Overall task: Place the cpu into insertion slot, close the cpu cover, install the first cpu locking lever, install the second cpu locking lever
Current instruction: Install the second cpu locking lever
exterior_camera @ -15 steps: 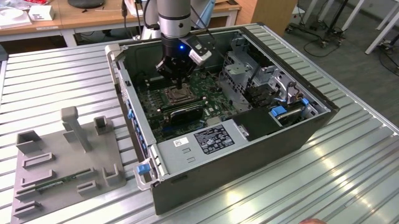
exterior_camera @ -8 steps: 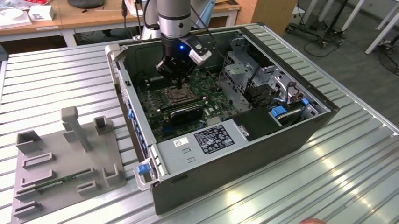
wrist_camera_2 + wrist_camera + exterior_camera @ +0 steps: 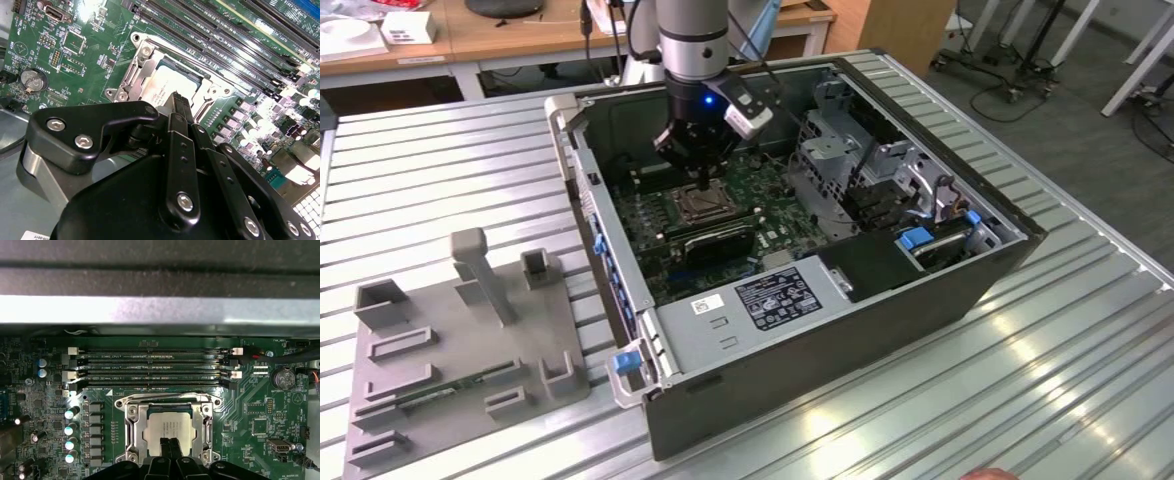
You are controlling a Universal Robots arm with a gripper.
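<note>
Fingers of gripper (image 3: 170, 446) pressed together, low over cpu (image 3: 167, 426).
The cpu cover (image 3: 131, 426) lies shut around it; memory slots (image 3: 150, 369) just beside, case wall (image 3: 150, 310) beyond.

One computer case (image 3: 854, 330) is lying on the worktop (image 3: 454, 170), and one grey fixture plate (image 3: 454, 370) is lying there too. One pincer (image 3: 170, 442) is showing two fingers (image 3: 164, 449). In the first wrist view, one cpu (image 3: 167, 425), one cpu cover (image 3: 131, 427), four long memory slots (image 3: 150, 361) and one coin battery (image 3: 283, 377) are showing.

Arm (image 3: 691, 40) vertical, hand (image 3: 170, 442) downward, fingers (image 3: 179, 107) together.
</note>
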